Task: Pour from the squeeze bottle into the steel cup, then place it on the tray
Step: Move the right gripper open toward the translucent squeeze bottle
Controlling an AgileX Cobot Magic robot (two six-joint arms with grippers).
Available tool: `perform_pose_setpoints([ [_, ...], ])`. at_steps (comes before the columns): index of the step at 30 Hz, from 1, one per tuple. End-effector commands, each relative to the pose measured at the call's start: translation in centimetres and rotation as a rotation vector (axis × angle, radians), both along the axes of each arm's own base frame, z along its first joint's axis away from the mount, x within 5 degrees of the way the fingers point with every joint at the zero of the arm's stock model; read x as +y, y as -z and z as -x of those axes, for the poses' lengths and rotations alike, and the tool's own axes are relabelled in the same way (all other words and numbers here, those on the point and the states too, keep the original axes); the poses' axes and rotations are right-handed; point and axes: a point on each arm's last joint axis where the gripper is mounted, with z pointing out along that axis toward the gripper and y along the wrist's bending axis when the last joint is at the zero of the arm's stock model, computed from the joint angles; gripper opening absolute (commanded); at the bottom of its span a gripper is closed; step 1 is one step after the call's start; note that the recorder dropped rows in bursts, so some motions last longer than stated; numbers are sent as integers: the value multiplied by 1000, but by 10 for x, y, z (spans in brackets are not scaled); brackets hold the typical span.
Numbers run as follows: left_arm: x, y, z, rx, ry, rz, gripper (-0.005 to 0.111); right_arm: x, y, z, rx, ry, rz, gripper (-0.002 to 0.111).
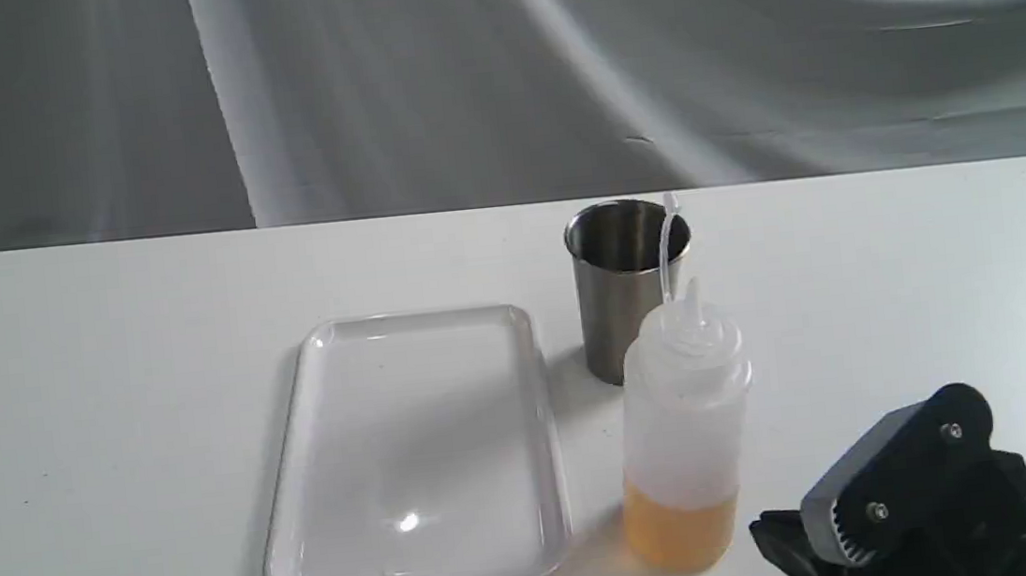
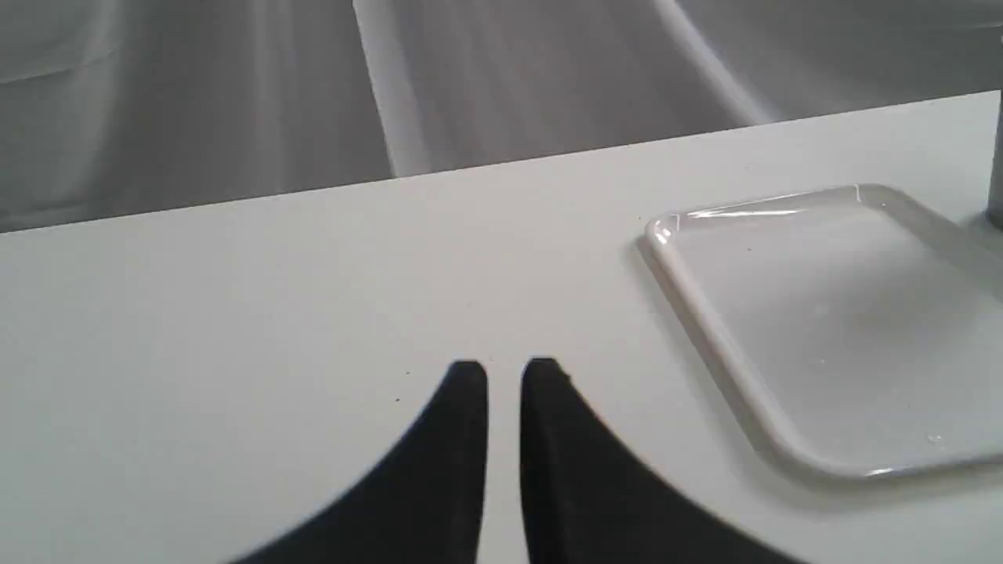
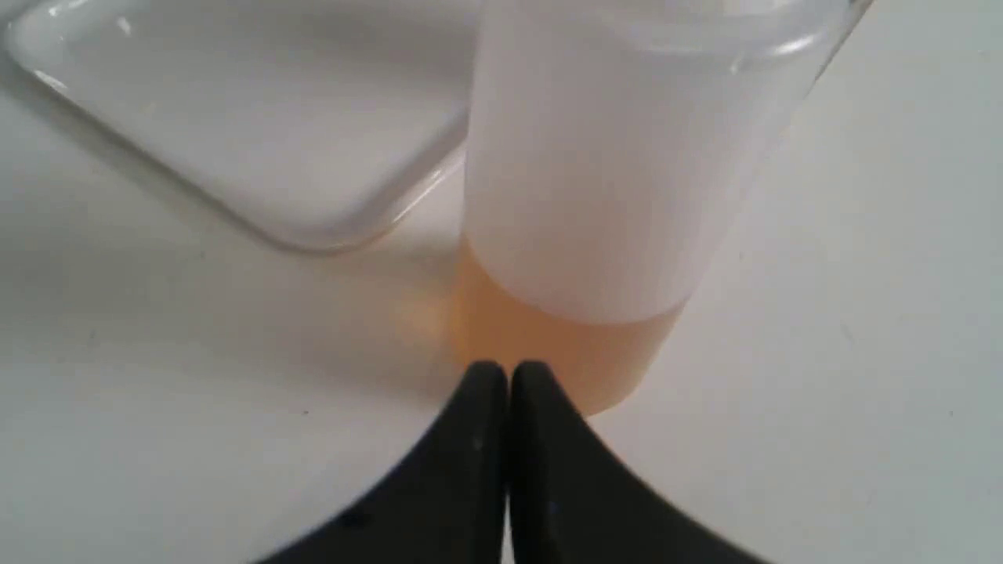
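Squeeze bottle [image 1: 686, 422] stands upright on the table [image 1: 111, 411], off the tray, just beside the tray's near right corner; amber liquid [image 1: 682, 530] fills only its lowest part, the rest of the body reads cloudy white; the cone nozzle [image 1: 691, 294] points up and the thin cap strap [image 1: 667, 245] rises from it across the front of the cup. Steel cup [image 1: 615, 316] stands upright behind the bottle, just beside the tray's far right corner; the bottle covers the cup's lower right side in the exterior view, so you cannot tell whether the two touch; the cup's inside is dark and no contents can be made out. Tray [image 1: 414, 429] lies flat to the left of both, glossy white, nothing on it. Note your right gripper [image 1: 782, 540]: raised above the table, just right of the bottle's base, fingers pressed together with nothing between them; in the right wrist view the tips sit in front of the amber band of the bottle [image 3: 595, 180], and contact cannot be judged. Your left gripper [image 2: 505, 368] hangs over bare table well left of the tray [image 2: 823, 313]; its fingers stand slightly parted, a narrow slit between them, holding nothing. Grey cloth [image 1: 455, 77] hangs behind the table.
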Motion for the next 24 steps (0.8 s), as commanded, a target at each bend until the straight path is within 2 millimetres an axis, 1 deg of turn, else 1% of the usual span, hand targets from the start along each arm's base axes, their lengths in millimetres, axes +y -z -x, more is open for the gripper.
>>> perform_pose_setpoints([
  [1,0,1,0,-7,3,-1,8,1,8,-2,-2,3,3,0],
  [7,0,1,0,-7,3,-1,8,2,11,-5,-4,46,-52,0],
  [14,0,1,0,-7,3,-1,8,1,11,-5,0,50,-56,0],
  [16,0,1,0,-7,3,-1,8,1,11,-5,2,50,-55,3],
  [17,0,1,0,-7,3,-1,8,1,11,-5,3,50,-54,6],
  [19,0,1,0,-7,3,-1,8,1,11,-5,3,50,-54,17],
  [20,0,1,0,-7,3,-1,8,1,11,-5,3,50,-54,26],
  [22,0,1,0,-7,3,-1,8,1,11,-5,3,50,-54,47],
  [24,0,1,0,-7,3,-1,8,1,11,-5,4,52,-57,75],
])
